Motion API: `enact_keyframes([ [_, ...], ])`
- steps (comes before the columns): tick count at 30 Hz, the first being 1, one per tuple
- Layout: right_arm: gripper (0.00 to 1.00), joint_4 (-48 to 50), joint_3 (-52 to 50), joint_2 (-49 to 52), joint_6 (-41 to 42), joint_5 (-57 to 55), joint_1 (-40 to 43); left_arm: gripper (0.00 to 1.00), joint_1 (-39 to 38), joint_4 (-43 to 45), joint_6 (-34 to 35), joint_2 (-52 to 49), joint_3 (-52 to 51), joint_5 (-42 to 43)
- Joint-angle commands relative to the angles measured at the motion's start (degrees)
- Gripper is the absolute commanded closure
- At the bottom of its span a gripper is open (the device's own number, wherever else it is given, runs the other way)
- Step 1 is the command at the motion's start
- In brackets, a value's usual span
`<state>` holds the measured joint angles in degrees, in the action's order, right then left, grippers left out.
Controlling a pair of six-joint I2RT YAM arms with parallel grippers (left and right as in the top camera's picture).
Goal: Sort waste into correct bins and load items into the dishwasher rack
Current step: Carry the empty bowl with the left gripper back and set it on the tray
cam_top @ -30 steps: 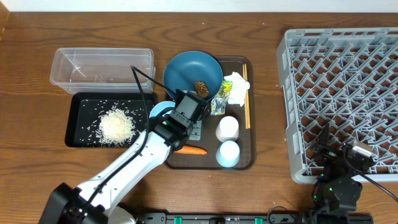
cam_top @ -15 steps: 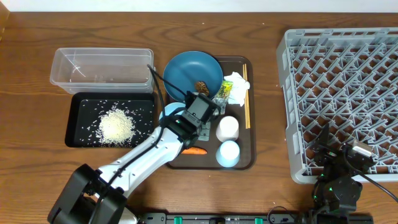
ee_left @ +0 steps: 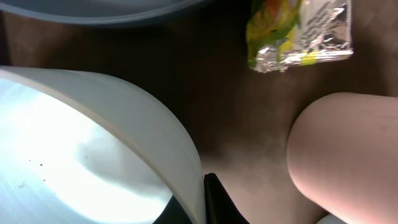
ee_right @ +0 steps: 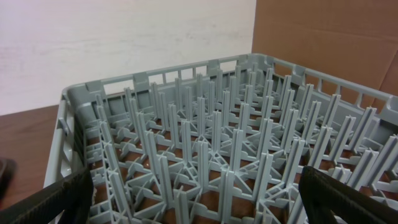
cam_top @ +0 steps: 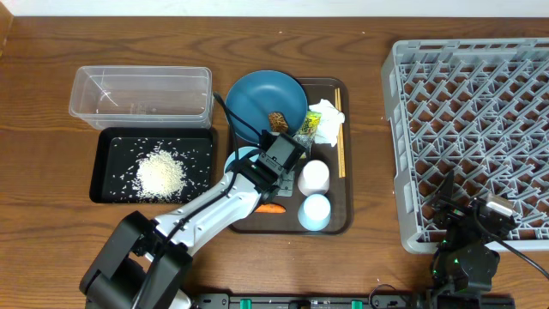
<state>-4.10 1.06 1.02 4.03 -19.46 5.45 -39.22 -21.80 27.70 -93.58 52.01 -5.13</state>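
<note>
The left gripper (cam_top: 276,161) is over the brown tray (cam_top: 345,199), its fingers pinched together on the rim of the white bowl (cam_top: 243,157) (the wrist view shows one dark finger (ee_left: 211,198) tight against that rim). The bowl sits at the tray's 9 o'clock edge, with the blue plate (cam_top: 262,99) at its 12 o'clock. A brown lump (cam_top: 276,120) lies on the plate. At the plate's 3 o'clock are the wrapper (cam_top: 304,136) and the tissue (cam_top: 328,114), with the chopsticks (cam_top: 340,142) beside them. Two cups (cam_top: 314,177) stand at the bowl's 3 and 4 o'clock, and the carrot (cam_top: 273,208) lies at its 5 o'clock. The rice (cam_top: 160,174) is heaped in the black tray (cam_top: 101,167), with the clear tub (cam_top: 82,101) at that tray's 12 o'clock. The right gripper (ee_right: 196,190) hangs at the rack's (cam_top: 400,129) 6 o'clock edge, fingers wide apart and holding nothing.
</note>
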Motion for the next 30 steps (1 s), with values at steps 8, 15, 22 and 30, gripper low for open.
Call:
enact_keyframes([
  [8,0.01,-0.9,0.3,-0.1,-0.2,0.4,0.2,0.93,-0.1,0.7,1.1,-0.5,1.0,1.7],
  [15,0.01,-0.9,0.3,-0.1,-0.2,0.4,0.2,0.83,-0.1,0.7,1.1,-0.5,1.0,1.7],
  [22,0.01,-0.9,0.3,-0.1,-0.2,0.4,0.2,0.77,-0.1,0.8,1.1,-0.4,1.1,1.7],
  [30,0.01,-0.9,0.3,-0.1,-0.2,0.4,0.2,0.5,-0.1,0.9,1.1,4.5,1.4,1.7],
])
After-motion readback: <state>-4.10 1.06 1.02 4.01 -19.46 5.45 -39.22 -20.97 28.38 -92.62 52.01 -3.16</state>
